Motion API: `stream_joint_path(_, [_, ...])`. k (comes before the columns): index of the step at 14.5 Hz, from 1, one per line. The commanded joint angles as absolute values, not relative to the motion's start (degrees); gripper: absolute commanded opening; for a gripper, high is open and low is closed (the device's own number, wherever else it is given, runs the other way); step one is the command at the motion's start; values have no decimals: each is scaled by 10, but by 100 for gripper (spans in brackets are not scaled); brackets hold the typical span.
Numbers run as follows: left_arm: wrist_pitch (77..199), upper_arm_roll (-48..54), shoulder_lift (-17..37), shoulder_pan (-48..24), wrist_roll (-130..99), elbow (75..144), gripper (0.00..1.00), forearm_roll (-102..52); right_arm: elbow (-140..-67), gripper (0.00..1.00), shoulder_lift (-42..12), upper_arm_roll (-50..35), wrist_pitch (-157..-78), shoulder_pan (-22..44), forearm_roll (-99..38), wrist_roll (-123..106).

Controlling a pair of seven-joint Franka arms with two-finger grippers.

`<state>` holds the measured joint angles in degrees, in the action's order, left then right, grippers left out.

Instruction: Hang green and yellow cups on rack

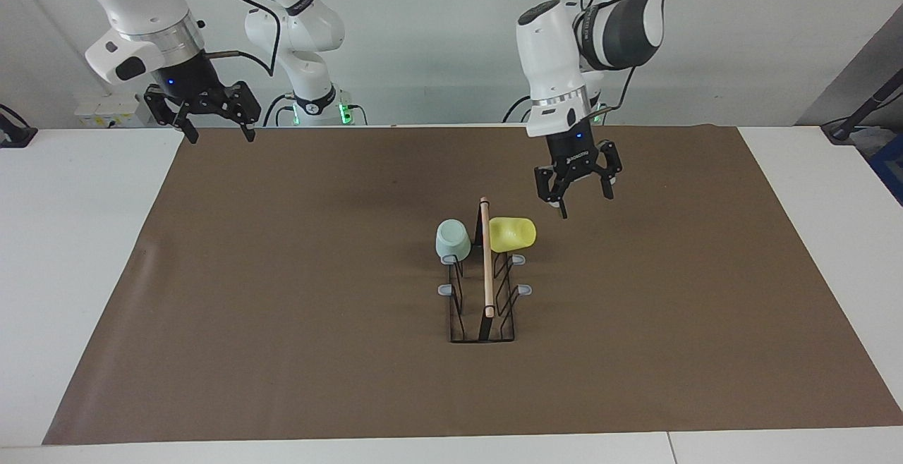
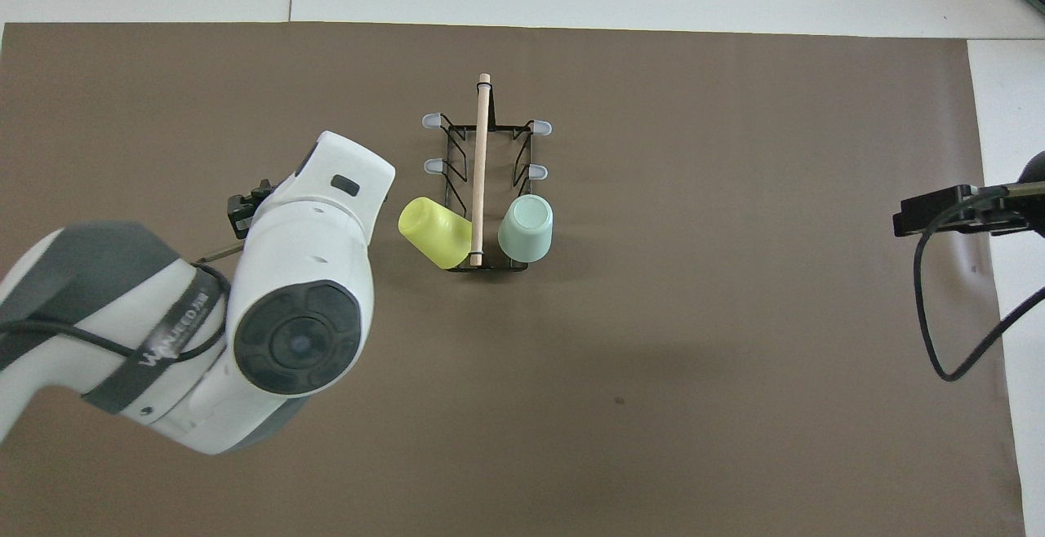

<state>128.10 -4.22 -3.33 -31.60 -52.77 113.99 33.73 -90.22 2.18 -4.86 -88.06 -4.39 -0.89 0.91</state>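
Hanging check: both cups sit on the rack (image 1: pixel 484 288); the step in hand is judged to be the retreat of the arms, with nothing left to place.
Yellow cup (image 1: pixel 513 234): lies tilted on a prong on the side toward the left arm's end of the desk, at the rack's end nearer the robots, mouth toward the wooden rod (image 1: pixel 486 256).
Green cup (image 1: pixel 452 238): hangs mouth-down on the matching prong on the side toward the right arm's end, just beside the rod.
Free prongs: four grey-tipped prongs show bare, at the rack's middle and its end farther from the robots.
Left pincer (image 1: pixel 576 185): raised over the brown mat (image 1: pixel 282 309), near the yellow cup but apart from it; fingers spread, holding nothing.
Right pincer (image 1: pixel 204 111): high over the mat's corner at the right arm's end, spread, empty, waiting.
Procedure: lift the left pincer straight up and clear before any sideways travel; the yellow cup's tilted seat looks shallow, so a brush against it could knock it off.
Verify: confirm both cups remain seated once the arms are clear.
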Motion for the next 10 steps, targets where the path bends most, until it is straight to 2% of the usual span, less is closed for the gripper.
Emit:
stream_joint_path(1, [1289,-40,-63,-266,-337,1149,100,233,-908,100,18,-53,-874,-55,-24,18])
stream_joint_path(5, [1249,-42,-63,-198,-131,1114,100,100,-932,100,33,-53,-880,-59,-24,11])
stream_joint_path(10, [1148,-43,-57,-112,49,1063,100,34,-934,100,25,-53,-871,-59,-12,14])
